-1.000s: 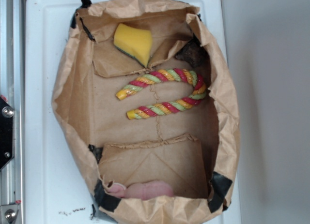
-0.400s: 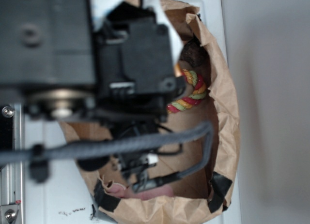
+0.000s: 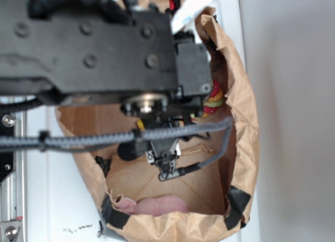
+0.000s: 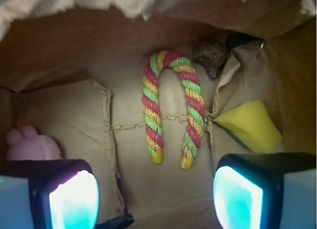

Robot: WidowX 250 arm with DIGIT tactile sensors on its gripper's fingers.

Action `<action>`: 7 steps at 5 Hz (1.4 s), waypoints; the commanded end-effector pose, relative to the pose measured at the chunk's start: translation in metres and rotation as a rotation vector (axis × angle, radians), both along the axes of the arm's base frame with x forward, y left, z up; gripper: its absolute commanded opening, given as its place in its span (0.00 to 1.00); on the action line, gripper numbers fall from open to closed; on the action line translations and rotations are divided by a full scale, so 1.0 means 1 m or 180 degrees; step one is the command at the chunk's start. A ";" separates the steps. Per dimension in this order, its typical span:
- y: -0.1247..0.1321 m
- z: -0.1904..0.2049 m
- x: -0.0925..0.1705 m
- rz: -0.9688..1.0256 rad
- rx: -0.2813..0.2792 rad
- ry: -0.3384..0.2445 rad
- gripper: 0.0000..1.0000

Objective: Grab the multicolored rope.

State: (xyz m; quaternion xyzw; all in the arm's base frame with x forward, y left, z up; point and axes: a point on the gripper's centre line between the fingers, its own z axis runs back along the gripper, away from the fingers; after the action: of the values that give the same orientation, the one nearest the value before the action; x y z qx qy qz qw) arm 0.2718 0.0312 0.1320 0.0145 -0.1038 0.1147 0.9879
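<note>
The multicolored rope (image 4: 171,106), twisted in red, yellow and green, lies bent in a U on the floor of a brown paper bag (image 4: 74,110), its two ends pointing toward my gripper (image 4: 156,199). The gripper hangs above the bag floor, open, with nothing between its fingers (image 4: 74,199). In the exterior view the black arm (image 3: 99,48) hides nearly all of the rope (image 3: 213,98); only its bend shows at the right.
A yellow sponge wedge (image 4: 250,125) lies right of the rope. A pink soft thing (image 4: 29,145) (image 3: 159,205) rests at the bag's other end. A dark lump (image 4: 212,53) sits near the rope's bend. The bag walls (image 3: 246,127) rise all round.
The arm has swung in over the bag and shifted upward and rightward in the exterior view, covering the sponge and most of the rope. The rope has not moved.
</note>
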 end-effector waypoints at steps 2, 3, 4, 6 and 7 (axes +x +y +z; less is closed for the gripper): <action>-0.001 -0.037 -0.002 -0.0073 -0.0152 -0.0065 1.00; -0.009 -0.041 0.007 -0.0046 -0.0257 -0.0053 1.00; -0.018 -0.037 0.017 -0.0084 -0.0281 -0.0108 1.00; -0.007 -0.043 0.037 -0.0090 -0.0093 -0.0134 1.00; -0.001 -0.048 0.041 -0.0074 -0.0036 -0.0107 1.00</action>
State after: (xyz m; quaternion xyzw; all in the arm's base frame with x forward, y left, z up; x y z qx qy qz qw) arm 0.3042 0.0267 0.0659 0.0060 -0.0915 0.1099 0.9897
